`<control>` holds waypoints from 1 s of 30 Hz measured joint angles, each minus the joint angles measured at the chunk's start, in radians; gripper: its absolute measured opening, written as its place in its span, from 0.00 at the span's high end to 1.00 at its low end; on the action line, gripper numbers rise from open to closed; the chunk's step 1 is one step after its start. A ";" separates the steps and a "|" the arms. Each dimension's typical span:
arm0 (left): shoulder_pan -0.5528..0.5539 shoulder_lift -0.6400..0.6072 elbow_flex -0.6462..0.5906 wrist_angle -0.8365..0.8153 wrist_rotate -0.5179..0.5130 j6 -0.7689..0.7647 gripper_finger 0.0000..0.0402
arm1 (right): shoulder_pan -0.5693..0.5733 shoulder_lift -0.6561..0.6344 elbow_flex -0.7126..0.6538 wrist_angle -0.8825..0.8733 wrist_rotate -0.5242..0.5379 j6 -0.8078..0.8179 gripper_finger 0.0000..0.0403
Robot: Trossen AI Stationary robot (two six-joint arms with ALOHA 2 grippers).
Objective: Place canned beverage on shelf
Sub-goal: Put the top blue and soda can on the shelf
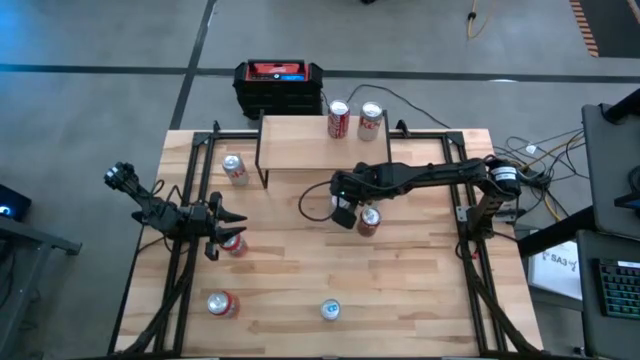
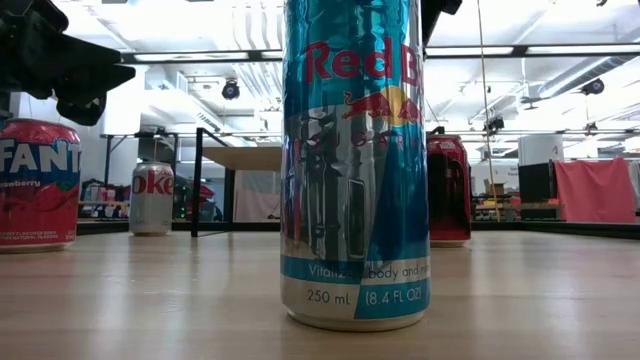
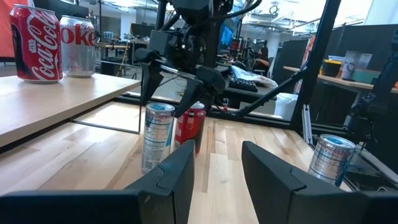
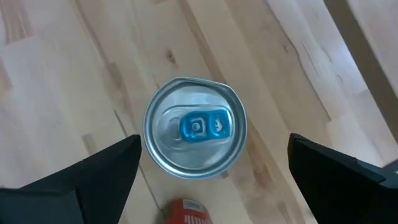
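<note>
The shelf (image 1: 320,150) is a light wooden board on black legs at the table's far middle. A Coca-Cola can (image 1: 338,118) and a Diet Coke can (image 1: 370,120) stand on it. A slim silver can with a blue tab (image 4: 194,127) stands upright on the table in front of the shelf. My right gripper (image 4: 214,143) hangs open above it, pointing down, with one finger on either side and no touch. A red can (image 1: 368,221) stands next to it. My left gripper (image 1: 222,232) is open at the table's left, close to another red can (image 1: 236,244).
A Diet Coke can (image 1: 235,168) stands left of the shelf. A Fanta can (image 1: 222,303) and a Red Bull can (image 1: 330,310) stand near the front edge. A black-and-red box (image 1: 280,85) sits behind the table. Bare wood lies between the arms.
</note>
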 joint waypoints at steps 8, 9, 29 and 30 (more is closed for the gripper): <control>0.000 0.000 0.000 0.000 0.000 0.000 0.71 | -0.013 0.078 0.002 0.073 -0.013 -0.002 0.05; 0.000 0.000 0.000 0.001 0.000 0.000 0.71 | -0.017 0.089 0.002 0.079 -0.014 -0.002 0.05; 0.000 0.000 0.000 0.000 0.000 0.000 0.71 | -0.022 0.191 0.097 0.056 -0.003 0.214 0.49; 0.000 0.000 0.000 0.000 0.000 0.000 0.71 | -0.024 0.191 0.097 0.053 -0.002 0.258 0.49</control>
